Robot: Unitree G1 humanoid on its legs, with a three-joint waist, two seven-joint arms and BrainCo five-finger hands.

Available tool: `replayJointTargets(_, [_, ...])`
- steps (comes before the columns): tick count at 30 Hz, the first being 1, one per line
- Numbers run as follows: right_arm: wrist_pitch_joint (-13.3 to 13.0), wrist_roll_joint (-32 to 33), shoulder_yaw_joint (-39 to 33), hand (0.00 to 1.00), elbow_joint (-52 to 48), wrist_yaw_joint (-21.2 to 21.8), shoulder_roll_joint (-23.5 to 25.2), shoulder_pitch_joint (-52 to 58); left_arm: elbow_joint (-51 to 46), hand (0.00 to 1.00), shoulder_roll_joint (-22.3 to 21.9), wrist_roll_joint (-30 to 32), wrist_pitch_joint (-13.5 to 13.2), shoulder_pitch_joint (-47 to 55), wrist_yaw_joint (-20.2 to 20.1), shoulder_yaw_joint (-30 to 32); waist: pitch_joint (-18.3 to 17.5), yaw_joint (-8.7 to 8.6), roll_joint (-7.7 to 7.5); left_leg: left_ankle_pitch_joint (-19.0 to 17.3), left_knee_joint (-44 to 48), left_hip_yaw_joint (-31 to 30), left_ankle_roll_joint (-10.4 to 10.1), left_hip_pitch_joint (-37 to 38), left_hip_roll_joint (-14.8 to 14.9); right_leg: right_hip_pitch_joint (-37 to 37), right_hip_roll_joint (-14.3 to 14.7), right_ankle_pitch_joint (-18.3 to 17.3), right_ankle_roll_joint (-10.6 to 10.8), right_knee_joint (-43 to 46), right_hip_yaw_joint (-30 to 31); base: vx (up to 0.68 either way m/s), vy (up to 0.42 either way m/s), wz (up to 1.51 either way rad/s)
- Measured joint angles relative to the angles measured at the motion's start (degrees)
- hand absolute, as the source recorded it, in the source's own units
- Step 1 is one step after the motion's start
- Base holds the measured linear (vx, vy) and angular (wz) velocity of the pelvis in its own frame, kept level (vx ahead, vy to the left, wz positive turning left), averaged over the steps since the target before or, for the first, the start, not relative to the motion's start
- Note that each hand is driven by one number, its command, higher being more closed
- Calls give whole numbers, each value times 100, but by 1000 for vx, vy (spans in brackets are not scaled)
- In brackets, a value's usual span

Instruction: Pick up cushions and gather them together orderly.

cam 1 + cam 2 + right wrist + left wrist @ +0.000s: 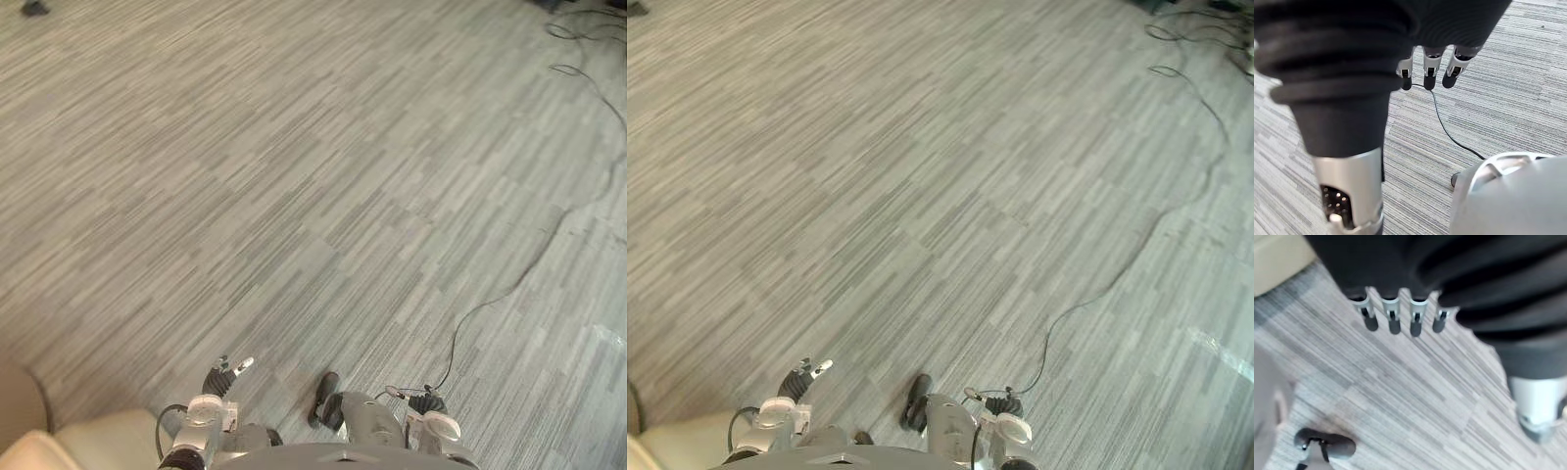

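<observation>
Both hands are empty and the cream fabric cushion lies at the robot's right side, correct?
Wrong side: the cream fabric cushion lies at the robot's left, in the left eye view's lower left corner. The left hand and right hand are empty.

Pale beige cushion (98,441) on the carpet, lower left

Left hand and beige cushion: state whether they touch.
Apart. The left eye view shows the left hand above the floor, with floor showing between it and the cushion.
</observation>
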Motion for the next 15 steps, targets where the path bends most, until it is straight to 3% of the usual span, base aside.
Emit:
replayJointTargets(1, [0,35,61,0,14,-16,-27,-2,-1,0,-11,26,0,20,-1,-37,76,50,65,-134,654,-212,71,-284,125,223,119,-52,-78,-104,215,213,53,-121])
replayJointTargets(3, [4,48,29,0,26,-34,-33,-7,-97,0,10,39,-2,-5,2,-63,126,108,54,-224,684,-517,58,-704,30,499,158,-31,-46,-298,498,207,100,-93])
replayJointTargets(6, [5,101,-12,0,92,-58,-31,38,-231,0,13,9,-36,-4,20,-95,146,207,15,-205,-626,-701,57,-1170,-222,779,64,-8,83,-582,943,209,125,-75])
replayJointTargets(7, [7,171,-14,0,92,-81,-20,33,-268,0,9,-11,-40,-10,18,-94,158,245,8,-10,-1658,-981,25,-1365,-496,874,-63,-53,157,-663,1140,235,151,-64])
replayJointTargets(9, [7,171,-16,0,99,-93,-28,31,-278,0,6,-29,-43,-8,20,-94,159,273,-3,339,-2568,-1208,-15,-1409,-715,965,-166,-106,247,-743,1291,265,166,-51])
replayJointTargets(10, [6,170,-13,0,111,-93,-20,11,-293,0,1,-31,-55,36,22,-95,152,311,21,865,-3588,-1458,-151,-1404,-825,1103,-218,-169,343,-854,1486,381,248,-68])
replayJointTargets(11, [4,176,-2,0,156,-93,-5,-17,-320,0,-2,-81,-103,31,23,-93,131,408,47,1441,-3750,-1541,-237,-1396,-821,1230,-240,-248,471,-975,1663,411,269,-69])
replayJointTargets(12, [4,178,6,0,164,-89,12,-22,-314,0,6,-88,-112,46,23,-95,117,445,22,1643,-3701,-1550,-124,-1383,-870,1276,-272,-292,540,-994,1741,488,292,-53])
replayJointTargets(13, [3,175,2,0,195,-87,66,-49,-311,0,22,-129,-136,35,22,-92,77,453,-43,1793,-3518,-1599,134,-1396,-1022,1344,-428,-418,659,-981,1793,533,276,-28])
replayJointTargets(15, [-2,161,-5,0,180,-69,172,-90,-326,0,147,-175,-203,-28,13,-81,50,418,-303,1184,-2717,-1498,495,-1644,-1233,1235,-695,-587,817,-482,1941,706,330,-18])
